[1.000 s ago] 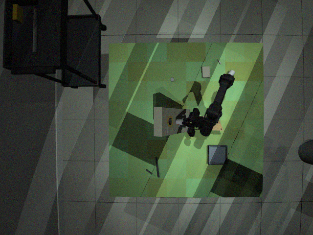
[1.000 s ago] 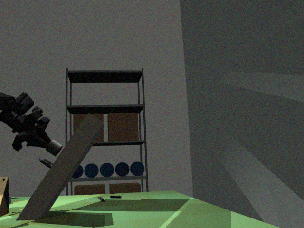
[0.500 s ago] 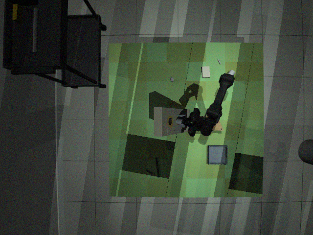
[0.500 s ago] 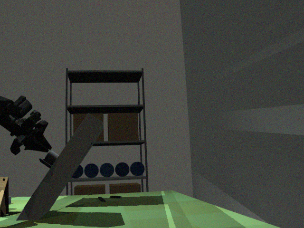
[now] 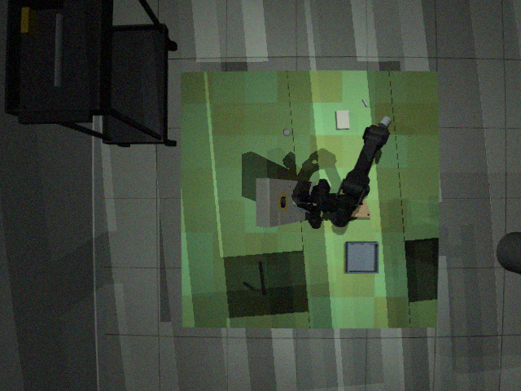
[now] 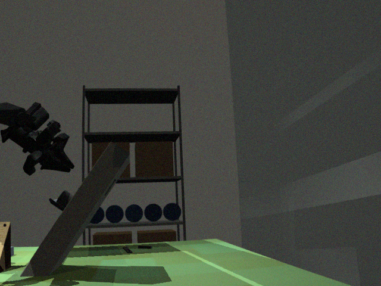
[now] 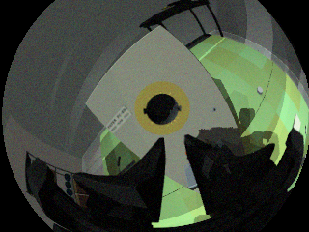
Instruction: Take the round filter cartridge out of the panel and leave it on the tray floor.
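With the slanted grey service panel's socket empty, extraction seems done; the black gripper is slightly parted, gripping nothing, and delivery to the square blue-grey tray remains, the round cartridge possibly the dark shape beside the panel.

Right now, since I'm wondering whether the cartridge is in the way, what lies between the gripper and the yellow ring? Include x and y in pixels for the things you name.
No cartridge: the wrist view shows only bare panel face between the gripper point(image 5: 295, 203) point(image 6: 72, 167) point(image 7: 175, 139) and yellow ring point(image 5: 282, 195) point(image 7: 141, 107).
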Robot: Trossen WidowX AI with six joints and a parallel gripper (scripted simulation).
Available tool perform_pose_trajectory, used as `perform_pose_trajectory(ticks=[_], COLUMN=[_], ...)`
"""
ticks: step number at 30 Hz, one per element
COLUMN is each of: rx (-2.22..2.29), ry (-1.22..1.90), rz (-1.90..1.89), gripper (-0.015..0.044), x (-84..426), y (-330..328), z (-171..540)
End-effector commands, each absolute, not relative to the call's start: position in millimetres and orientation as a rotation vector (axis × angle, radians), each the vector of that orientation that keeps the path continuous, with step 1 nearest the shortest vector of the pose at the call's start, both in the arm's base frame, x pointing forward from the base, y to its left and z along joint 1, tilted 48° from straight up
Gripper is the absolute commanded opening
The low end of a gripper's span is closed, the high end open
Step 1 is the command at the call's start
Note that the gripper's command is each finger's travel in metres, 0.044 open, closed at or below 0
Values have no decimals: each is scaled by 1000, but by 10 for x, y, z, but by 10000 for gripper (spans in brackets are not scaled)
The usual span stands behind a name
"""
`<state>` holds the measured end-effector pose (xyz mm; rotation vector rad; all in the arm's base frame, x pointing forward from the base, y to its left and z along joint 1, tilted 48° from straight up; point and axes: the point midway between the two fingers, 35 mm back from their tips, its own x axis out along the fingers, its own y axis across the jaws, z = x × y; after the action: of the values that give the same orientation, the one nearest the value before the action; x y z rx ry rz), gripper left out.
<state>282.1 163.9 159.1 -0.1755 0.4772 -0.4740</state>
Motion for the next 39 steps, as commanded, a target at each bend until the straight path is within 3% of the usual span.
perform_pose_trajectory(ticks=[1,7,20,25,30,39], rx=[-184,-184,-179,-430,-710,-719], ry=[476,476,478,704,1012,1024], rz=[-476,-476,-475,-493,-492,-490], gripper=[95,95,437,305,305,305], x=[2913,2913,2942,2795,2482,2496], y=[1733,1733,2301,1911,1391,1337], z=[1695,1695,2212,1812,1403,1356])
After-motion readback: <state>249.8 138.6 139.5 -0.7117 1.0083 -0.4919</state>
